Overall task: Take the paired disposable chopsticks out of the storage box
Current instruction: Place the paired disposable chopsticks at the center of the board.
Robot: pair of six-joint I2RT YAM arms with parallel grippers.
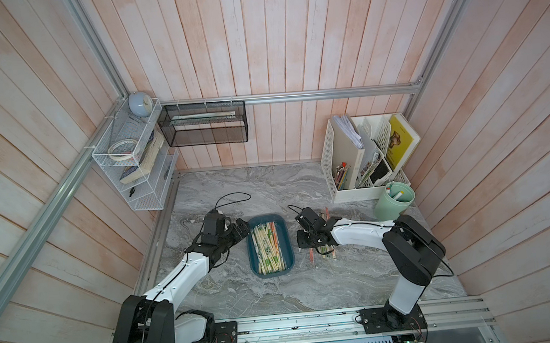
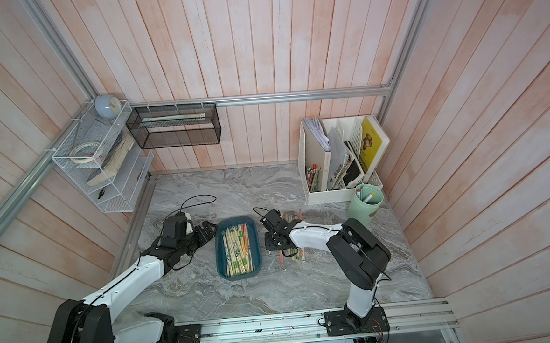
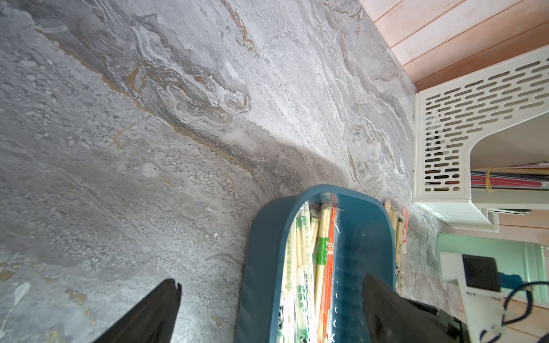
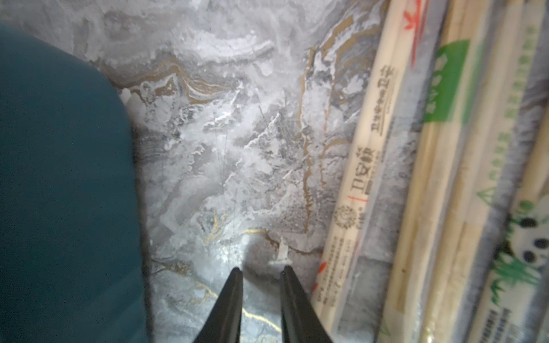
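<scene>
Chopsticks (image 1: 267, 250): bulk lies in box (image 1: 287, 244), mid table (image 1: 308, 289), betw. the two arms. Long axis runs front-to-back, along box's long side. Bundle fans a bit, w/ near ends spread wider than far ends. Stack sits toward box's left side, leaving a bare strip of floor along the right wall.

Loose pairs (image 1: 326, 256): on table just right of box, partly under R wrist. Same front-to-back axis, approx. parallel to box. A strip of bare marble separates them from box.

Print (sleeves clear):
- One pair has black Chinese chars down its length plus a round seal (image 4: 346, 218); too soft to read w/ certainty.
- Red leaf mark (image 4: 413, 17).
- Green block (image 4: 445, 83) w/ white chars.
- Panda (image 4: 528, 240) w/ green bamboo.
- In box: green band (image 3: 320, 252) and an orange-red sleeve edge (image 3: 329, 267).

L gripper (image 3: 271, 280): jaws spread wide, straddling box's left wall nr far-left corner. One finger is over table, the other over box interior. Nothing held.

R gripper (image 4: 261, 268): jaws nearly together w/ a thin gap and nothing in it. Tips point at bare marble betw. box and loose pairs. Contact w/ table: can't tell.

Further out, far right: white organiser (image 1: 327, 162) w/ pencils (image 1: 340, 176), and a green cup (image 1: 397, 203) beside it.
</scene>
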